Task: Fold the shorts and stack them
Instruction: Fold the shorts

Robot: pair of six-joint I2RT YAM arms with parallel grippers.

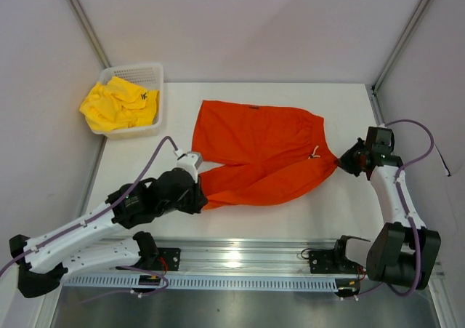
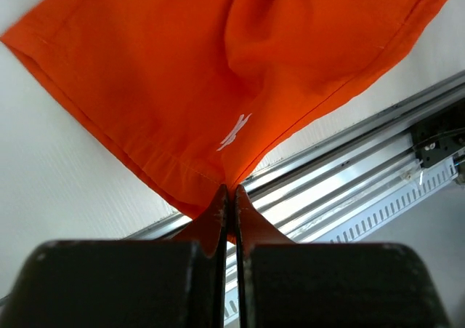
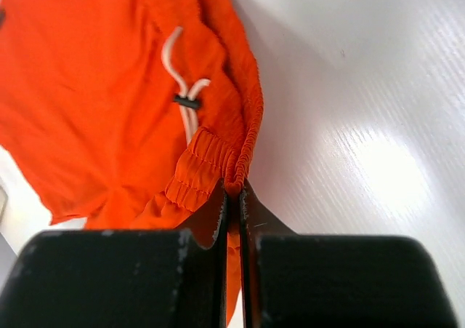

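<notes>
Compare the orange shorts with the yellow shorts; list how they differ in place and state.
The orange shorts lie spread out on the table; the yellow shorts sit crumpled in the white basket. The orange shorts are pinched at opposite ends by the left gripper and right gripper; the yellow shorts are untouched. Both are bright fabric, and neither is folded yet.

White table (image 1: 290, 222) between pale walls (image 1: 254, 22) — metal rail (image 1: 247, 259) along its near edge.

I see white links and black joints on my left arm (image 1: 65, 244) and right arm (image 1: 398, 197), a purple cable (image 1: 145, 172) along each, and a matte black left gripper (image 2: 231, 191) and right gripper (image 3: 234, 186).
</notes>
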